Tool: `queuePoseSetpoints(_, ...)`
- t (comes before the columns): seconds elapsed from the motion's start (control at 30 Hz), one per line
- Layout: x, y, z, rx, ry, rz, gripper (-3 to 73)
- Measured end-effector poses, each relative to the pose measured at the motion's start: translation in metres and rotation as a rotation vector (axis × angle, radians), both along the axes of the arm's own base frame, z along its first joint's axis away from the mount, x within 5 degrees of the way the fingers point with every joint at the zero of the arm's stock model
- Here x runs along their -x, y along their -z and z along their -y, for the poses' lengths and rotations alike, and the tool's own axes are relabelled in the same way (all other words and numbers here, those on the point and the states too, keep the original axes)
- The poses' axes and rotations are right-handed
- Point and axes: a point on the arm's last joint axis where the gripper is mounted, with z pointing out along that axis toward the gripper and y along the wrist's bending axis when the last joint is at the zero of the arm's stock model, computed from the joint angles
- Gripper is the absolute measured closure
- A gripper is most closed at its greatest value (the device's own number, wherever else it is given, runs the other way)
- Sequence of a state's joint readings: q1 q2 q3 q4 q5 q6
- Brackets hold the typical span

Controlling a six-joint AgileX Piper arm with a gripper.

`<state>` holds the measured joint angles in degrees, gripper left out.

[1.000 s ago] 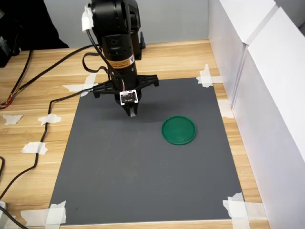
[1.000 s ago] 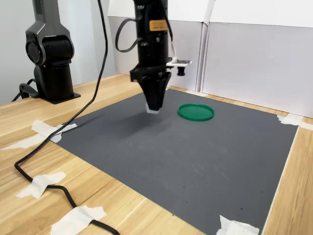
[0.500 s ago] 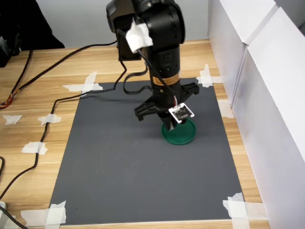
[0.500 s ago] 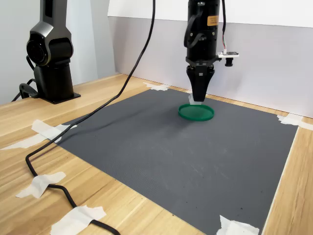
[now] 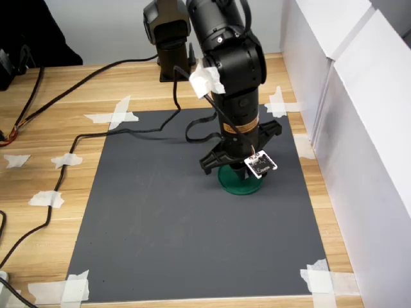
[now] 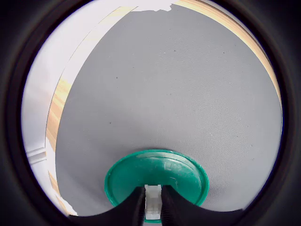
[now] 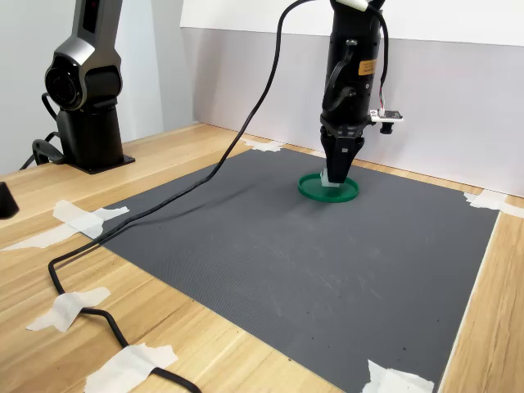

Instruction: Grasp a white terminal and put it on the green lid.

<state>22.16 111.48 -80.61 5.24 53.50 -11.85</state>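
While pinched between gripper (image 6: 153, 207) fingers, white terminal (image 6: 152, 206), over green lid (image 6: 174, 172)

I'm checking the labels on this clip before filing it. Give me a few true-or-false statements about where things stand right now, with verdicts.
1. The tool is shut on the white terminal. True.
2. The tool is over the green lid. True.
3. The green lid lies on bare wood. False: it lies on the grey mat.
4. The white terminal lies loose on the mat, away from the tool. False: it sits between the tool's fingers.
5. White tape holds the mat's corners. True.
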Motion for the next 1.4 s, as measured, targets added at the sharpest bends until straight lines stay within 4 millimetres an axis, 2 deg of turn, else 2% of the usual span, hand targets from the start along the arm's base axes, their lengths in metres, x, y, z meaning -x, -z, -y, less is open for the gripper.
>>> queuePoseSetpoints(0.17, 0.000, 0.000, -0.001, -0.008, -0.008, -0.003, 48.4)
queuePoseSetpoints(0.37, 0.000, 0.000, -0.002, -0.022, -0.011, -0.001, 27.2)
queuePoseSetpoints(0.47, -0.001, -0.002, -0.003, -0.028, -0.009, 0.016, 19.3)
queuePoseSetpoints(0.57, -0.002, -0.012, 0.000, -0.057, 0.015, 0.055, 16.5)
queuePoseSetpoints(0.7, -0.001, -0.034, 0.018, -0.102, 0.077, 0.131, 15.8)
queuePoseSetpoints(0.87, 0.008, -0.058, 0.061, -0.123, 0.184, 0.261, 22.4)
queuePoseSetpoints(1.0, 0.025, -0.075, 0.100, -0.135, 0.285, 0.417, 36.9)
queuePoseSetpoints(1.1, 0.042, -0.088, 0.119, -0.144, 0.338, 0.540, 50.8)
queuePoseSetpoints(1.23, 0.073, -0.098, 0.135, -0.144, 0.375, 0.680, 66.3)
queuePoseSetpoints(1.4, 0.114, -0.097, 0.142, -0.151, 0.380, 0.828, 70.6)
